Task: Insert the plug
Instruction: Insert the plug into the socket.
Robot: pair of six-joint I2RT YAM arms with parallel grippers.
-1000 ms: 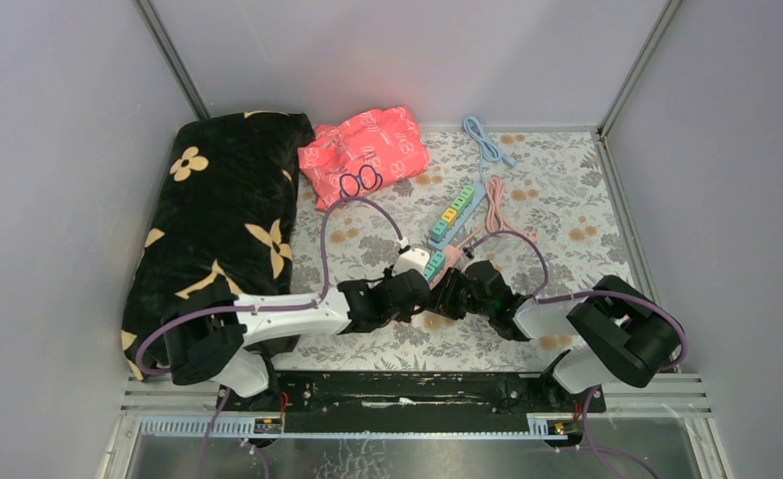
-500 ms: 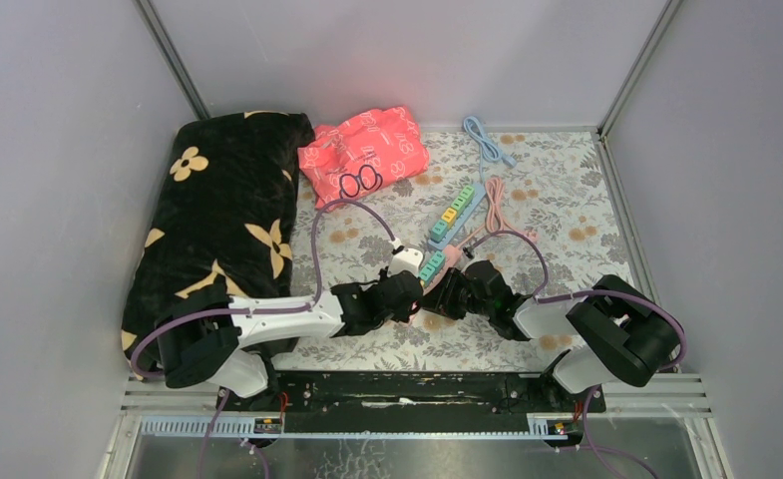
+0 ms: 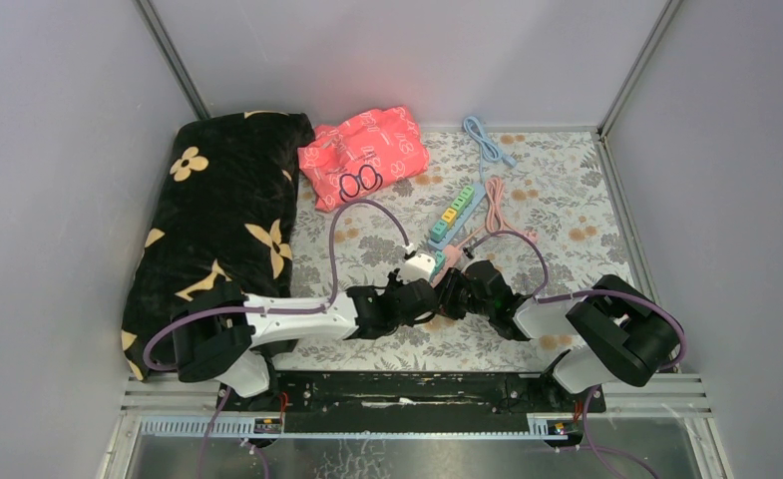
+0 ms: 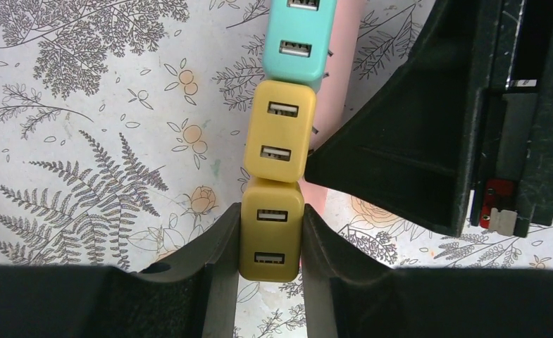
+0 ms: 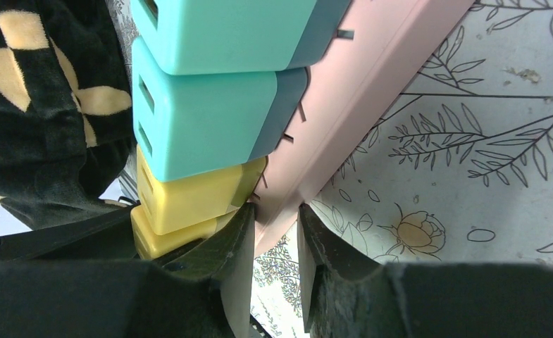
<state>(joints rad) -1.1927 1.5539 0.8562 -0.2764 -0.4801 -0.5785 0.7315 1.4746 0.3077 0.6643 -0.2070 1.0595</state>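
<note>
Left pincer [image 4: 270, 227] is clamping the yellow plug [image 4: 272, 210], last in the row on the pink power strip [image 5: 361, 105]; right pincer [image 5: 276, 224] is gripping the strip's end. Seating seems under way, depth unclear; next calls for a straight, firm push.

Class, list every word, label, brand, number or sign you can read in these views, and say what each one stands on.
On the red bag: white print, too small and blurred to read.
On the yellow charger nearest the left wrist camera: no text, only two USB slots.
On the teal chargers: no text.
On the pink power strip: no text shows.
So nothing can be quoted.
</note>
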